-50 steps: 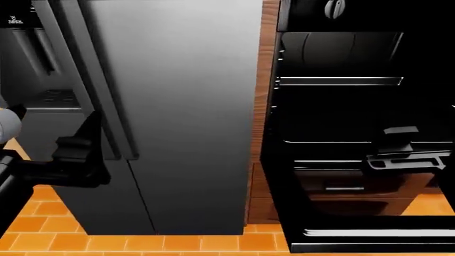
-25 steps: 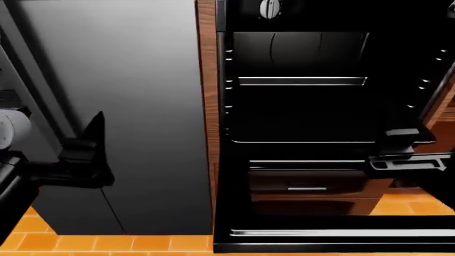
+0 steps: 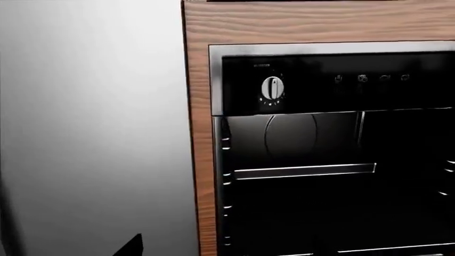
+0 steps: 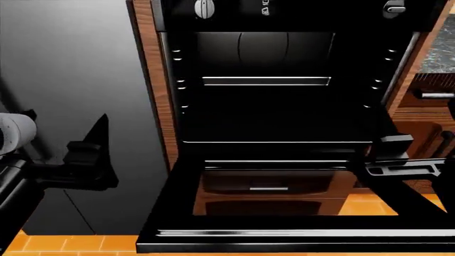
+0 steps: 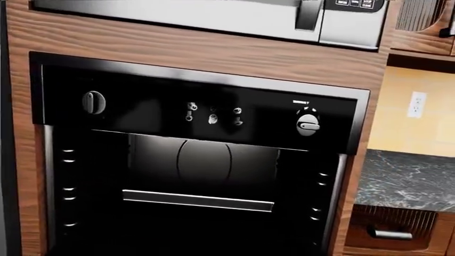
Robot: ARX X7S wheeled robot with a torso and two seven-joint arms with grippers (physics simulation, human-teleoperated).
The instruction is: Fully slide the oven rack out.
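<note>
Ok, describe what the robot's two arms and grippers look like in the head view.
The left arm is matte black with one rounded pale grey-white segment, ending in a blocky black left gripper with pointed, wedge-shaped fingers. The right gripper is black too, blocky, with a flat bracket-like part edged in light grey. No cables or markings show.

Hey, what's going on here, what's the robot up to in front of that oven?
The robot faces a built-in oven whose door is already dropped open. The oven rack sits inside the cavity, not pulled out. Neither gripper touches anything: the left gripper hangs in front of the dark fridge, and the right gripper hovers by the oven's right side, near the rack's level. Whether either is open is unclear.
</note>
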